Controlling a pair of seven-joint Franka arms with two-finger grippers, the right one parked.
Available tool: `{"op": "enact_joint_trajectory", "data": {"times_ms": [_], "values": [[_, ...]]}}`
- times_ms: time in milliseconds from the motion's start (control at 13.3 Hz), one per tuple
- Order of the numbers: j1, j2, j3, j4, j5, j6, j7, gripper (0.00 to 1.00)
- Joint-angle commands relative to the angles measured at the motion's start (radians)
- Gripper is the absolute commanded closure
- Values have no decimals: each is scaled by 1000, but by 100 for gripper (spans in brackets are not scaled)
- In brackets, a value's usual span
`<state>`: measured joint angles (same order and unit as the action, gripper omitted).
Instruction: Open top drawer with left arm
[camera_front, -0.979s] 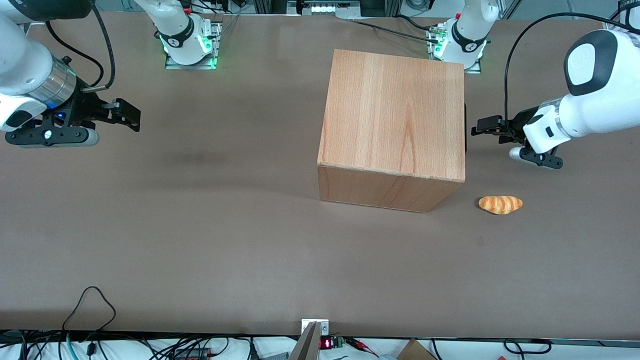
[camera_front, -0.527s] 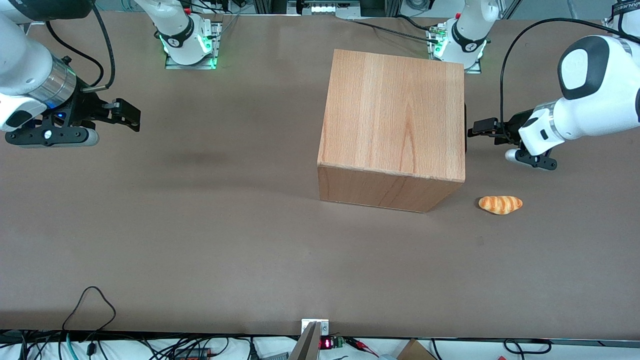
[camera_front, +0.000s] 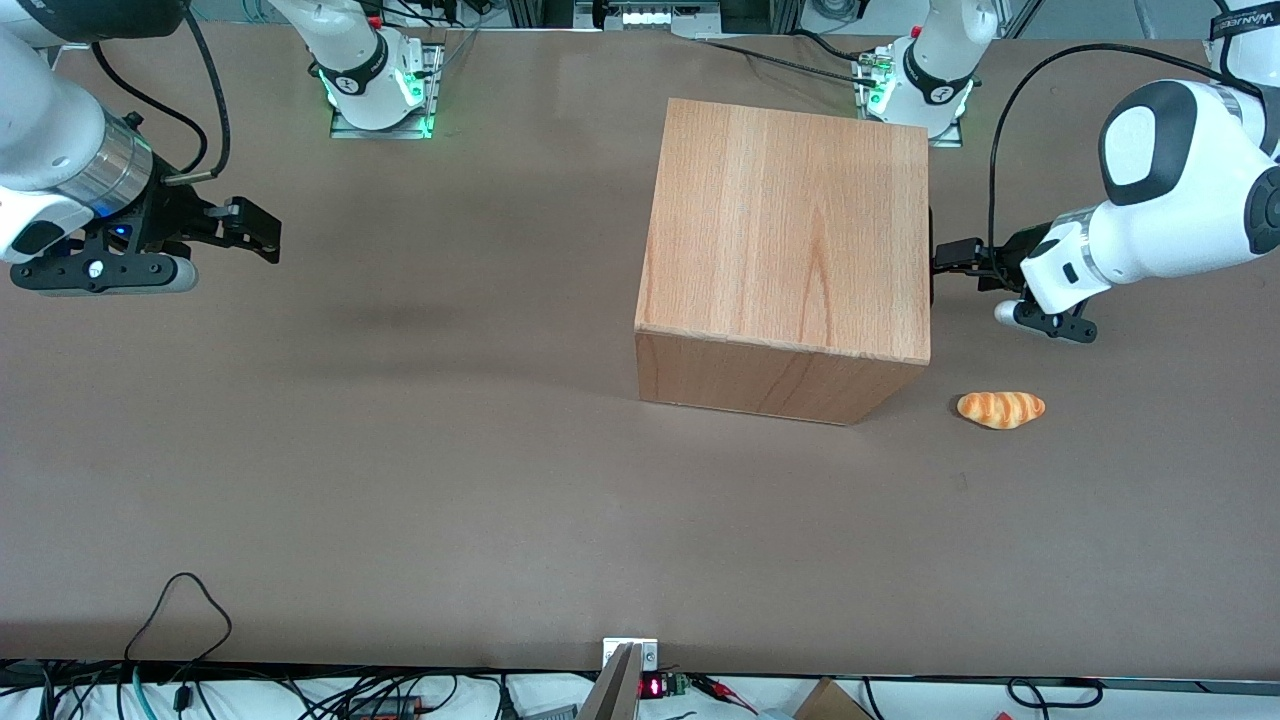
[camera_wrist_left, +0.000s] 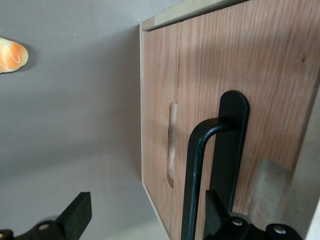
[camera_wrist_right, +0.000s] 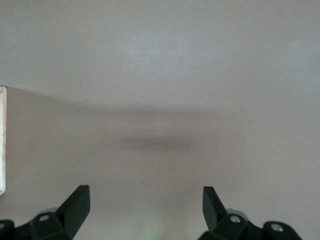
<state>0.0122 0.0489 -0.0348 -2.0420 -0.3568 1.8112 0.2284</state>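
The wooden cube cabinet (camera_front: 790, 230) stands on the brown table with its front turned toward the working arm's end. The top drawer (camera_wrist_left: 265, 75) is shut; nothing juts out of the cabinet in the front view. Its slim black bar handle (camera_wrist_left: 192, 170) stands off the flat wood panel. My left arm (camera_front: 1150, 210) reaches in level with the cabinet front. Its gripper (camera_front: 945, 262) (camera_wrist_left: 145, 202) is open and almost at the panel. The handle bar lies between the fingers (camera_wrist_left: 77, 215), close to one of them and apart from the other.
A toy croissant (camera_front: 1001, 409) (camera_wrist_left: 10, 54) lies on the table beside the cabinet, nearer to the front camera than the gripper. Below the top drawer a second wood panel has a cut-out grip (camera_wrist_left: 171, 145).
The left arm has moved steadily toward the cabinet front, bringing the open gripper from a short way off to right at the handle. The cabinet and croissant have not moved.
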Motion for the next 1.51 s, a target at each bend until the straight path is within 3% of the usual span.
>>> {"op": "enact_joint_trajectory", "data": {"times_ms": [0,829,1432], "values": [[-3,5,-8,-14,-31,25,26,0],[-1,14,-11,-21,-13,34,32,0],[14,6,-5,-18,76,28,31,0]]}}
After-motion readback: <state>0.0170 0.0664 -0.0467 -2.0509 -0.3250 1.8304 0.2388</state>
